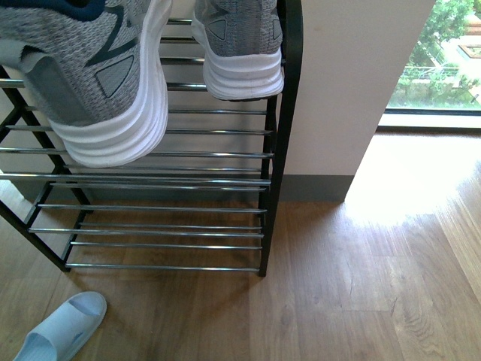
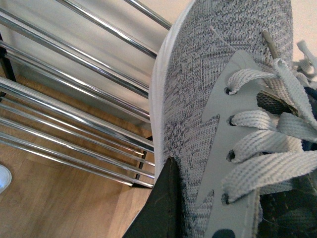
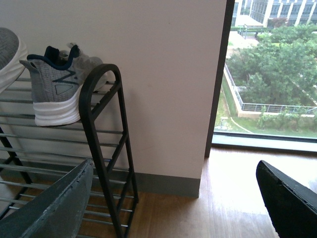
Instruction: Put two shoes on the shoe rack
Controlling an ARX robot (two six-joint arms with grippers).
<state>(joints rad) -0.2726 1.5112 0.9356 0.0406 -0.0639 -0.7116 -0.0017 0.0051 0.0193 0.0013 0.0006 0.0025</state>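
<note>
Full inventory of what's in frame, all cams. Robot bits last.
held sneaker: 1, grey knit, white sole, in the air in front of the rack's upper rods
racked sneaker: 1, same colours, on an upper tier by the right frame
slipper: 1, pale blue, on the floor in front of the rack
shoe rack: 1, black frame, chrome rods, against the wall
wall: white, grey baseboard
window: 1, far right, greenery outside
floor: wood
left gripper finger: 1 visible, dark, against held sneaker
right gripper: open, empty
</note>
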